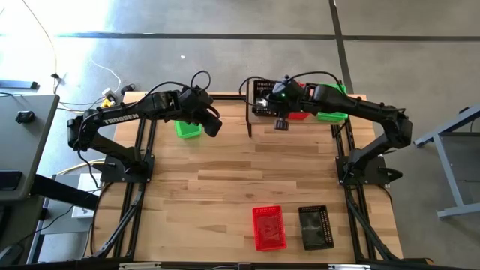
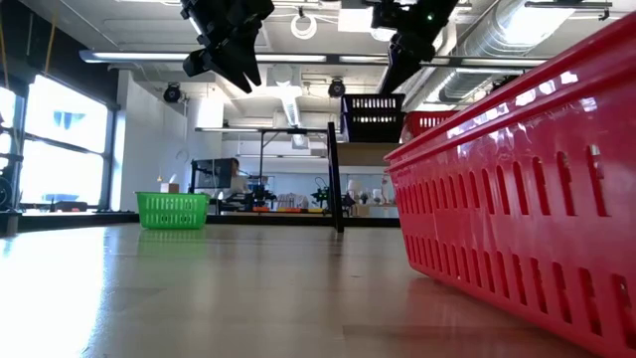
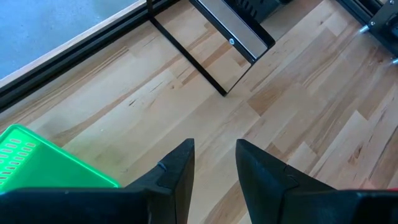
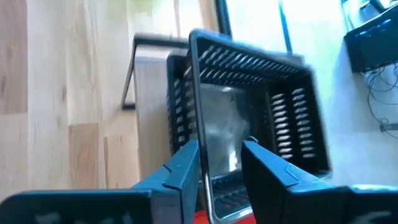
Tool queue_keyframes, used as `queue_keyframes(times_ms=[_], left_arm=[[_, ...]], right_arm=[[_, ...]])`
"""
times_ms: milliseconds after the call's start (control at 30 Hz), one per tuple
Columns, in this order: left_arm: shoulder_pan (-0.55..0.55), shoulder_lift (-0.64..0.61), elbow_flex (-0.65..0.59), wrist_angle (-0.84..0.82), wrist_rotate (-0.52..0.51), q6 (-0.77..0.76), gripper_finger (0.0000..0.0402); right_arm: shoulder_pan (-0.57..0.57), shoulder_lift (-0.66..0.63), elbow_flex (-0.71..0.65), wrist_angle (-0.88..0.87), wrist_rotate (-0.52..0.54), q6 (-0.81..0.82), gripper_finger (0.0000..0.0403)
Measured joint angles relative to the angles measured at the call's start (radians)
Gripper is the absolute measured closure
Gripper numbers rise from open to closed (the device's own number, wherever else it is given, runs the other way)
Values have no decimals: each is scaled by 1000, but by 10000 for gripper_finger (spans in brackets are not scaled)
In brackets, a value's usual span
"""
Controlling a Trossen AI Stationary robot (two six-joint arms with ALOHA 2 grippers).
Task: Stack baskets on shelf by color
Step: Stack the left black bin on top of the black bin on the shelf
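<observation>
Over the small light-wood shelf with black posts (image 1: 300, 124), your right gripper (image 4: 221, 163) straddles the black perforated plastic basket's (image 4: 249, 118) rim, fingers parted, not clamping. Basket sits at the shelf's left end, long axis running away from the fingers.

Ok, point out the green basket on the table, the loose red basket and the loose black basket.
green basket (image 1: 188, 130), high view, on its visible rim.
loose red basket (image 1: 268, 227), high view, on its floor.
loose black basket (image 1: 315, 226), high view, on its floor.

Grey concrete floor (image 1: 187, 22), bright windows (image 2: 50, 149) at one side, white ducts (image 2: 537, 30) under an open ceiling.
</observation>
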State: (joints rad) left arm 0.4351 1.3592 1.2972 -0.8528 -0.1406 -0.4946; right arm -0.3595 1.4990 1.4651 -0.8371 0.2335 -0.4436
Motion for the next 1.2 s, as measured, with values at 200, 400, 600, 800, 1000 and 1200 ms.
queue_keyframes(times_ms=[200,400,600,800,1000,1200], left_arm=[[0,0,0,0,0,0,294],[0,0,0,0,0,16,294],[0,0,0,0,0,19,294],[0,0,0,0,0,19,294],[0,0,0,0,0,18,294],[0,0,0,0,0,17,294]], right_arm=[[0,-1,64,-15,-2,48,295],[-3,-1,43,-32,-1,80,297],[-7,0,-11,-43,1,96,297],[-7,0,-3,-34,14,95,297],[-11,-1,32,-4,49,108,297],[-27,16,24,-38,20,129,297]])
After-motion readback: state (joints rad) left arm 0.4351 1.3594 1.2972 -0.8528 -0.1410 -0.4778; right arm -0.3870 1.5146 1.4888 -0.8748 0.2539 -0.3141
